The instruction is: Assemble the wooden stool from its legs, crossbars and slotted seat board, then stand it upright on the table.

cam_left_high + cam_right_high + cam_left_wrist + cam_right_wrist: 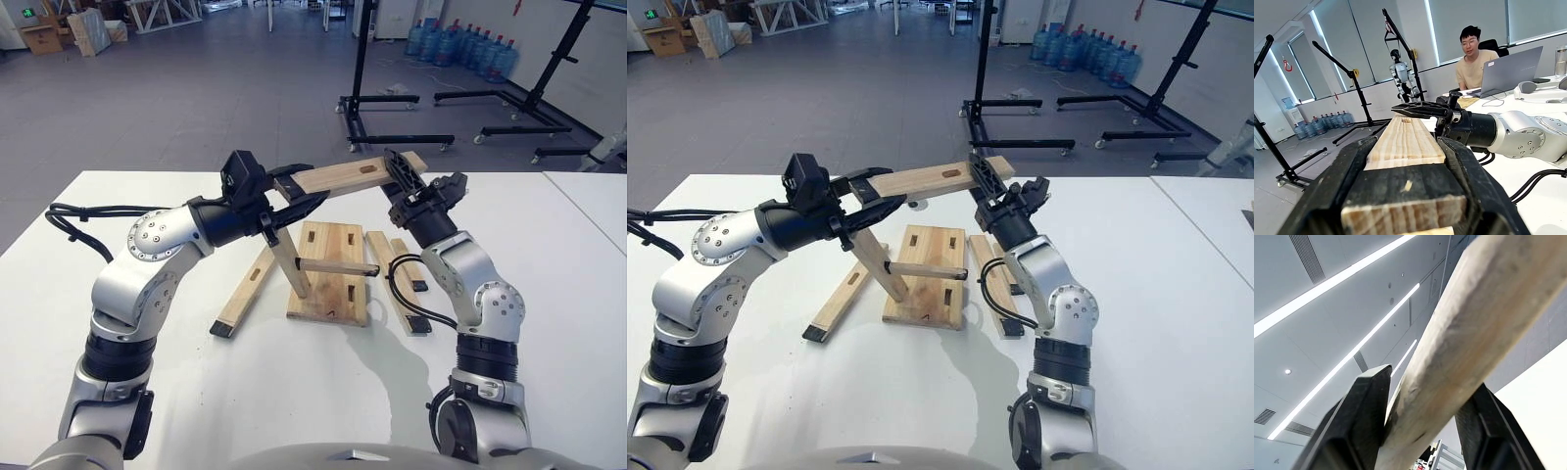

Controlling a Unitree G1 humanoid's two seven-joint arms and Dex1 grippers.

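A long slotted wooden leg (345,175) hangs level above the table, held at its left end. My left gripper (295,202) is shut on its left end and my right gripper (401,177) is closing on its right end. Below the left end a second leg (290,260) slants down to the slotted seat board (333,294), which lies flat on the table. A thin crossbar (339,266) sticks out of that leg toward the right. In the left wrist view the leg (1403,142) runs between my fingers toward the right gripper (1418,109).
Another slotted leg (245,291) lies flat left of the seat board, and two more wooden pieces (400,281) lie to its right. Black wheeled stands (392,108) and water bottles (460,44) are on the floor beyond the table's far edge.
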